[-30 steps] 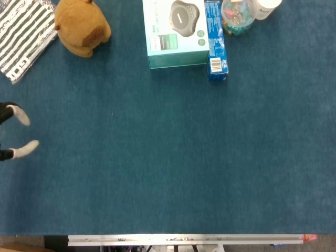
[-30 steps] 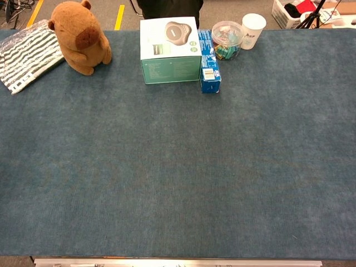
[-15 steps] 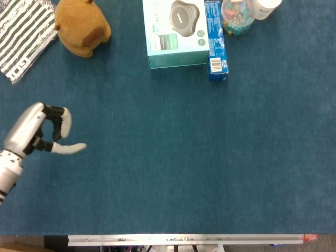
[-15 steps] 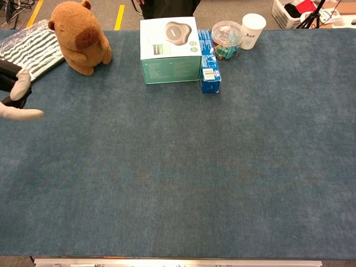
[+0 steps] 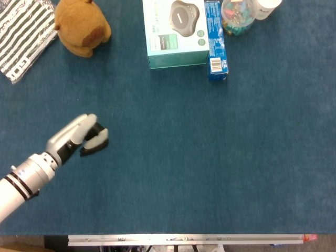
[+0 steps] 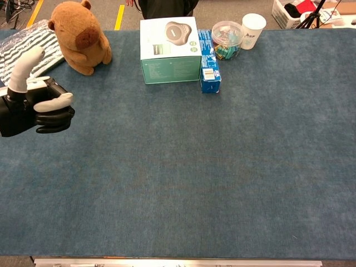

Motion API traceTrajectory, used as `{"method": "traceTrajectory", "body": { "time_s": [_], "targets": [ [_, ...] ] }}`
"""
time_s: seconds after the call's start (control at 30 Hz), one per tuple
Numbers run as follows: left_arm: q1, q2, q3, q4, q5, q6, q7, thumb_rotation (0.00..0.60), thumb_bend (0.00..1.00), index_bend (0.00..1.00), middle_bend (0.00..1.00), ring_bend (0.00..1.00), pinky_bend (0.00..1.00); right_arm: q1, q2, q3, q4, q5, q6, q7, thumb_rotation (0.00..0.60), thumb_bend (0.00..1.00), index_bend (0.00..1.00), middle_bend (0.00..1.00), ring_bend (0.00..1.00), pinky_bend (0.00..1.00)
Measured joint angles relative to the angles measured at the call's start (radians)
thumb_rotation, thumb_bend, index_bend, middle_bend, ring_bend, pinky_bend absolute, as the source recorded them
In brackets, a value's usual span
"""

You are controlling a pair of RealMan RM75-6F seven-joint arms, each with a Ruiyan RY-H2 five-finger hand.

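Left hand (image 5: 84,137) is hovering over the table's (image 5: 210,157) left half, fingers curled, gripping nothing. Nearest thing, plush toy (image 5: 81,27), is sitting well apart toward the far left corner, beside the striped bag (image 5: 23,34). Right hand isn't showing.

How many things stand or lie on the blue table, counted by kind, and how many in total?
Soft toys: 1, the brown plush animal
Boxes: 2, the white and green box and the narrow blue box
Containers: 2, the clear tub of small items and the white cup
Bags: 1, the striped bag
Total: 6
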Motion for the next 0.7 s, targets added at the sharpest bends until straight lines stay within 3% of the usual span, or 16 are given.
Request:
{"method": "traceTrajectory", "body": {
  "time_s": [0.43,0.7],
  "targets": [
    [-0.149,-0.009,0.132,0.016,0.270,0.091,-0.317,0.000,0.00,1.00,1.00,1.00,1.00,-0.006,0.003,-0.001,0.001,0.007,0.000,0.005,0.350,0.00,0.53,0.53,0.37,0.42],
    [-0.235,-0.039,0.189,0.102,0.320,0.209,-0.477,0.000,0.00,1.00,1.00,1.00,1.00,-0.016,0.013,-0.002,-0.004,0.014,0.004,0.014,0.350,0.00,0.53,0.53,0.37,0.42]
  ]
}}
